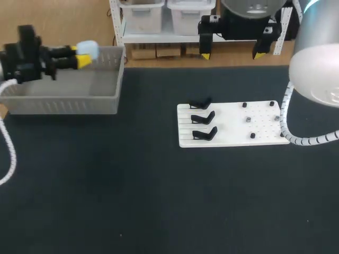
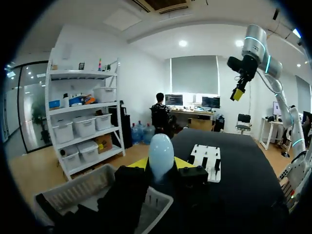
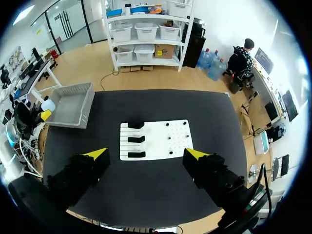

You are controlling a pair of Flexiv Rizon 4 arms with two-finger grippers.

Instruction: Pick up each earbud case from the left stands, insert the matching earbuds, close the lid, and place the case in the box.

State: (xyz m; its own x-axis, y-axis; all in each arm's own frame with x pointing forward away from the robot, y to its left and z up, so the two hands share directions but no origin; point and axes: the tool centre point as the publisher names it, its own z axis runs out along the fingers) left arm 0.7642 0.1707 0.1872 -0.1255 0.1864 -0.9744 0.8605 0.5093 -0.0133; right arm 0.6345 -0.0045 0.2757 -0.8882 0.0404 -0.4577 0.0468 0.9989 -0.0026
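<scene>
Far left of the bench, my left end effector (image 1: 85,54) is clamped on the earbud case (image 1: 88,48), a pale blue egg-shaped shell pinched between the yellow tips. The case hangs over the far right corner of the box (image 1: 63,98), the grey slotted basket at the far left, and it's above the rim, not down inside. In the left wrist view the shell reads as one smooth piece, so I'd call the lid closed, though I can't see the seam.

Moving right, the white board (image 1: 233,124) lies near the middle of the bench. Its three black stands (image 1: 204,117) sit in a column along the left edge, and all three are bare: no case is waiting on any of them. On the right half of the board there are a few small dark bits (image 1: 248,119). They're too small for me to say whether they're earbuds or just pegs.

Further right and far back, my right end effector (image 1: 230,54) hangs high above the bench, fingers wide apart, holding nothing.

My read on progress: picking, loading and closing look done for this case, and what's left is lowering it and letting go in the box. With the stands bare, this could be the last one. No other cases lie in the box yet, as far as I can tell from here
</scene>
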